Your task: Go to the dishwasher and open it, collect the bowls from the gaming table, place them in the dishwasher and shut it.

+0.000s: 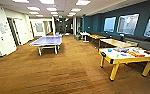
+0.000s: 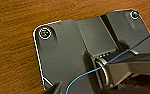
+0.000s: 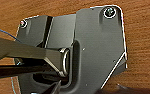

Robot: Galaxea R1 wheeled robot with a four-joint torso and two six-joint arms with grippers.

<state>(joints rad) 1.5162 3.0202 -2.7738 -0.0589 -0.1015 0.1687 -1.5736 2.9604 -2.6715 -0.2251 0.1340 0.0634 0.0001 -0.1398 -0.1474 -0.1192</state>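
A long room with a brown wood-grained floor is seen from the head view. The gaming table (image 1: 111,58), white-topped with yellow edges and legs, stands at the right, near the dark teal wall (image 1: 96,21). A small blue bowl (image 1: 109,50) is seen on its top toward the near-left end, with other small coloured items (image 1: 133,53) spread further along; these are too blurred to name. A blue ping-pong table (image 1: 47,40) is placed at centre left, well apart from the gaming table. Plain wood tables (image 1: 116,42) are lined along the wall behind. White doors (image 1: 18,30) are seen on the left. In both wrist views the robot's dark plate is shown above the wood-grained floor. Whether the left or right pincer is spread or pressed together cannot be told.
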